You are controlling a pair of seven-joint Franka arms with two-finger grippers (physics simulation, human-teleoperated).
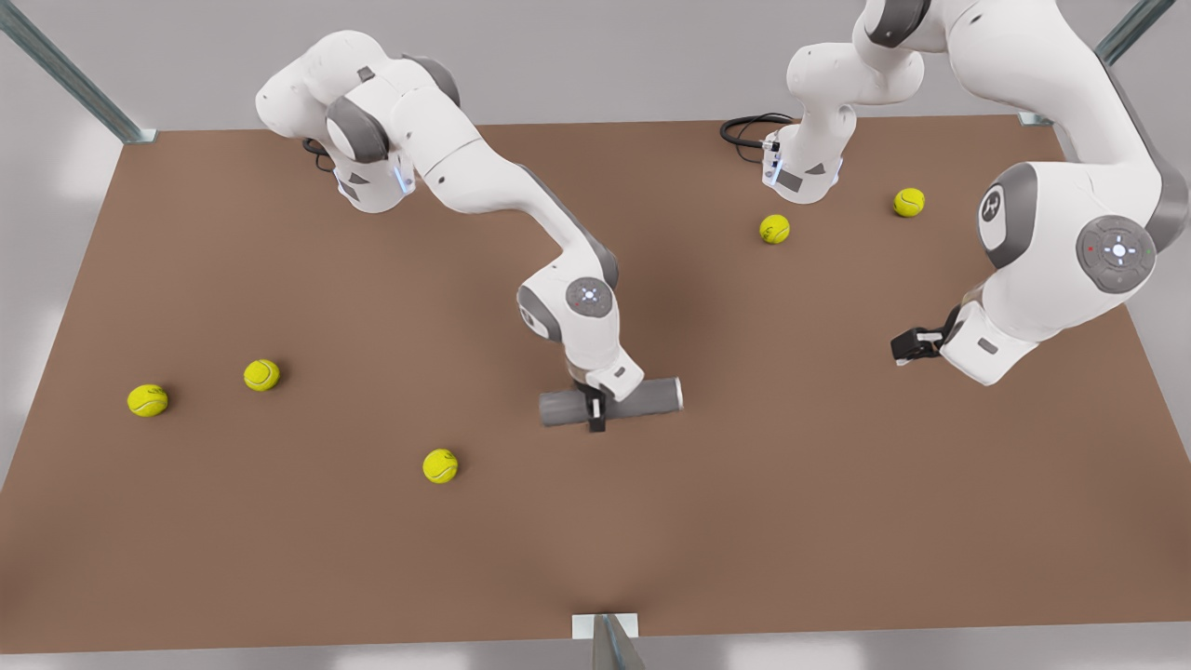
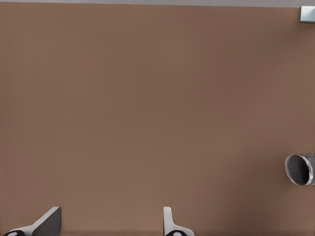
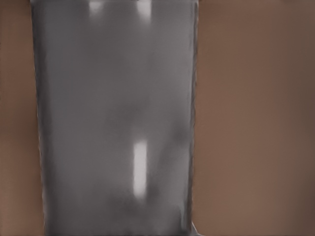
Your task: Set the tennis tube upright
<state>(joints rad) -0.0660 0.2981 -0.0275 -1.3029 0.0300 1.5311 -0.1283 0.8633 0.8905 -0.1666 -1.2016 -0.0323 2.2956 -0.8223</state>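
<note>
Here, on a brown table [image 1: 279,558], the grey tube [image 1: 642,398] lies on its side near the middle. The right gripper [image 1: 595,409] is clamped across its midsection. The left gripper [image 1: 907,346] waits well apart, fingers spread and empty. Tilting the tube slowly should stand it squarely. Its open end looks dark and empty; five balls [image 1: 440,465] lie scattered outside.

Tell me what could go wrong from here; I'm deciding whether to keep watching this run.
The right gripper straddles the tennis tube near its middle while it lies flat on the table; swinging it upright could scrape an end or let it slip. Upright, it might topple. The left gripper waits apart, open, giving no support.
</note>
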